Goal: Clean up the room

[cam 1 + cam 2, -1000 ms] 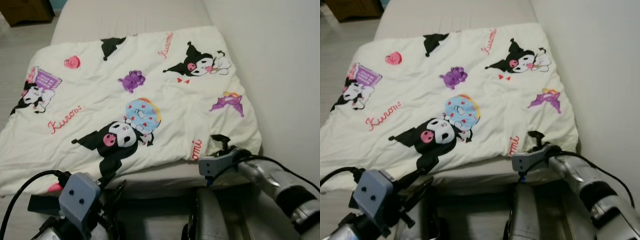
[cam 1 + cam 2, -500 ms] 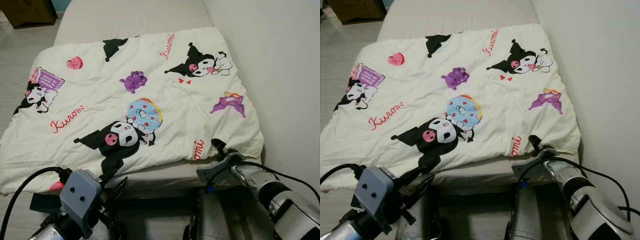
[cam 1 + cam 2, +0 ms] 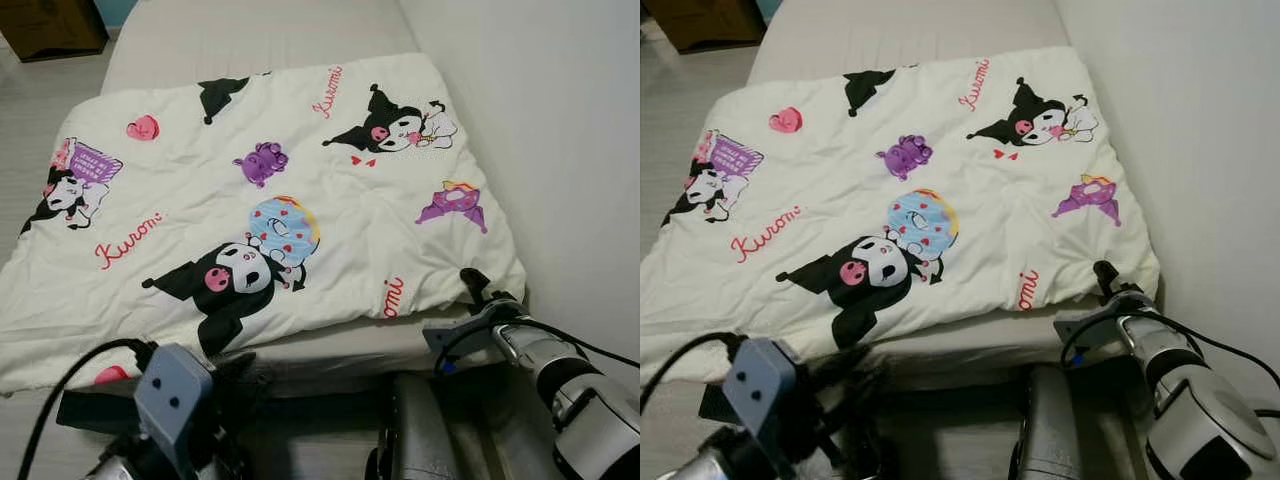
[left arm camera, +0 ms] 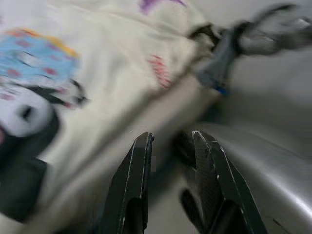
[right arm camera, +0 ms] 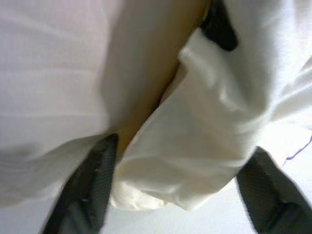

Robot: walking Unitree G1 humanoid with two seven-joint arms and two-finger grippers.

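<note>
A cream blanket (image 3: 270,200) printed with cartoon characters (and pink lettering) lies spread flat across a bed (image 3: 260,35) beside a white wall (image 3: 560,130). The right gripper (image 5: 180,190) sits at the blanket's near right corner, its fingers (image 5: 90,183) spread wide around the bunched fabric. The left gripper (image 4: 170,146) hovers low by the bed's near edge, its fingers slightly parted and holding nothing.

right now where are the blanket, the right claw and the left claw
blanket (image 3: 300,170), left eye view, on the cream cloth near its middle
right claw (image 5: 180,195), right wrist view, midway between its spread fingertips, at the blanket's corner
left claw (image 4: 173,139), left wrist view, midway between its fingertips
</note>
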